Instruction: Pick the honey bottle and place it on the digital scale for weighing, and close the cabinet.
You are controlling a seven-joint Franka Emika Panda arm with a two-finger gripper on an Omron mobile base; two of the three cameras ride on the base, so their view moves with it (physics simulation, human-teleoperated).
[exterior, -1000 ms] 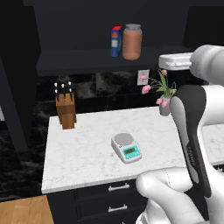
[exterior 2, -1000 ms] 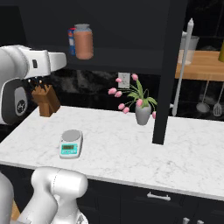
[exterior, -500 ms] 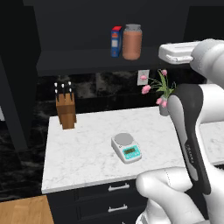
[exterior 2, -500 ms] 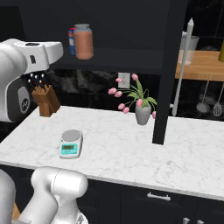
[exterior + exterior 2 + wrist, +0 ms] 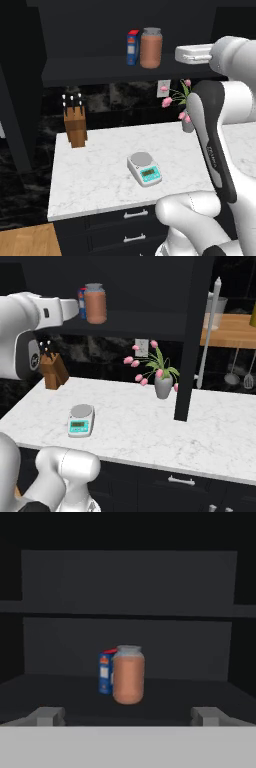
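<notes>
**Honey jar on the shelf, claw lined up in front of it**

So the honey jar (image 5: pixel 151 48) is sitting upright on the lower shelf of the open cabinet (image 5: pixel 100 70), touching or just beside a slim blue carton (image 5: pixel 132 47) on its left. From my hand cam the jar (image 5: pixel 128 674) is dead centre and well apart from the gripper (image 5: pixel 129 716), whose fingers (image 5: pixel 47 716) are spread wide with nothing between them. In the left base view the hand (image 5: pixel 192 53) is up at shelf height, right of the jar and not touching it.

Down on the marble counter (image 5: pixel 100 175) the scale (image 5: pixel 144 168) sits near the front edge with its plate bare. Knife block (image 5: pixel 75 119) is at the far left, a vase of pink tulips (image 5: pixel 160 373) to the right. One cabinet door (image 5: pixel 192 336) stands open, edge-on, just right of the tulips.
</notes>
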